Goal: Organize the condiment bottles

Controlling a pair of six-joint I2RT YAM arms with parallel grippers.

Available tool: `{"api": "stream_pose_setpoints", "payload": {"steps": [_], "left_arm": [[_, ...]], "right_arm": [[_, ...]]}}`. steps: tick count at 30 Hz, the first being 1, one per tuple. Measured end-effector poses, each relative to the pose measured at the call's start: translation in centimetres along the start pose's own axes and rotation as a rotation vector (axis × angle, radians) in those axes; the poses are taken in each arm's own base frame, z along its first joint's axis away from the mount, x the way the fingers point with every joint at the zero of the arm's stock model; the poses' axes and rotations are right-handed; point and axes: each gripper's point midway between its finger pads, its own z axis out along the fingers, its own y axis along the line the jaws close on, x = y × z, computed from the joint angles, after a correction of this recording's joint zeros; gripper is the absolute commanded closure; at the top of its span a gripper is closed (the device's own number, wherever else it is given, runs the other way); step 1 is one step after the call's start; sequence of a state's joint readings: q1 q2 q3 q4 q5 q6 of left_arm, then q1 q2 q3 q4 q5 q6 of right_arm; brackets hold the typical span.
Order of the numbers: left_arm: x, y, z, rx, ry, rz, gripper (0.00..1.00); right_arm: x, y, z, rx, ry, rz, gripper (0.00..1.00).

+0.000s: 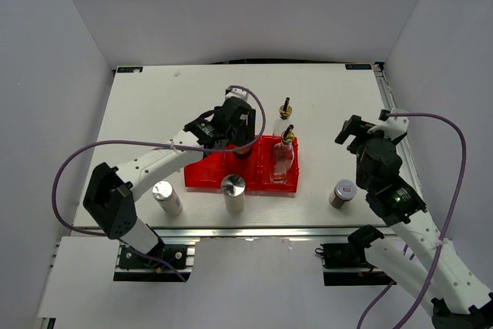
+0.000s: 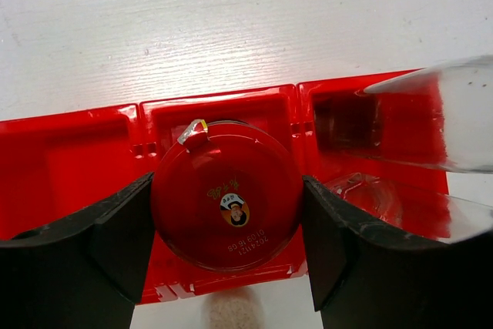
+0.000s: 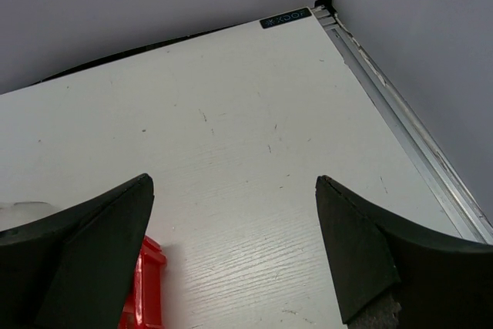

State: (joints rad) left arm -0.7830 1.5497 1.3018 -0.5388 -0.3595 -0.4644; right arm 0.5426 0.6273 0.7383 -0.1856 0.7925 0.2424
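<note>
My left gripper (image 1: pixel 240 144) is shut on the red-lidded dark jar (image 2: pixel 226 194), its fingers (image 2: pixel 123 229) against both sides of the lid, over the middle compartment of the red tray (image 1: pixel 202 175). One clear glass bottle with a gold spout (image 1: pixel 283 159) stands in the tray's right compartment and shows at the right of the left wrist view (image 2: pixel 451 117). The other glass bottle (image 1: pixel 285 113) stands at the back of the same compartment. Two silver cylinders (image 1: pixel 166 196) (image 1: pixel 233 192) stand in front of the tray. The short silver-lidded jar (image 1: pixel 343 193) stands at front right. My right gripper (image 1: pixel 356 130) is open and empty above the table.
The tray's left compartment (image 2: pixel 73 167) holds nothing. A raised metal rail (image 3: pixel 400 105) runs along the table's right edge, with white walls on three sides. The tray's corner (image 3: pixel 146 283) shows at the left of the right wrist view.
</note>
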Motion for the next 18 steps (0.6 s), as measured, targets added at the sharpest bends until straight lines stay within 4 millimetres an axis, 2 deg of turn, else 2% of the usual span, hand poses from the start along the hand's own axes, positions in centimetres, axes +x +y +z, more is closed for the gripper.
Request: {"api": "stream_pose_setpoints", "payload": {"steps": [5,8,11,13,14,17,18], "left_arm": [[0.5,0.1,0.5,-0.005,0.006,0.004,0.87],[0.9,0.1,1.6,-0.022,0.013,0.01,0.87],[2.0,0.3,3.0,-0.049,0.041,0.027,0.83],[2.9,0.4,3.8,-0.063,0.066,0.038,0.79],[2.7,0.4,4.1,-0.069,0.056,0.037,0.77],[2.4,0.3,4.1,-0.066,0.052,0.034,0.64],[2.4,0.3,4.1,-0.068,0.052,0.034,0.57]], "right_arm": [[0.6,0.1,-0.2,-0.011,0.025,0.001,0.11],[1.2,0.0,-0.4,-0.013,0.048,0.004,0.11],[1.9,-0.1,-0.7,-0.018,0.068,0.015,0.1],[2.5,-0.4,-1.0,-0.015,0.083,0.023,0.11],[2.8,-0.6,-1.1,-0.012,0.09,0.025,0.11],[3.6,-0.9,-1.4,0.0,0.118,0.035,0.11],[4.0,-1.0,-1.5,0.005,0.132,0.035,0.11]]}}
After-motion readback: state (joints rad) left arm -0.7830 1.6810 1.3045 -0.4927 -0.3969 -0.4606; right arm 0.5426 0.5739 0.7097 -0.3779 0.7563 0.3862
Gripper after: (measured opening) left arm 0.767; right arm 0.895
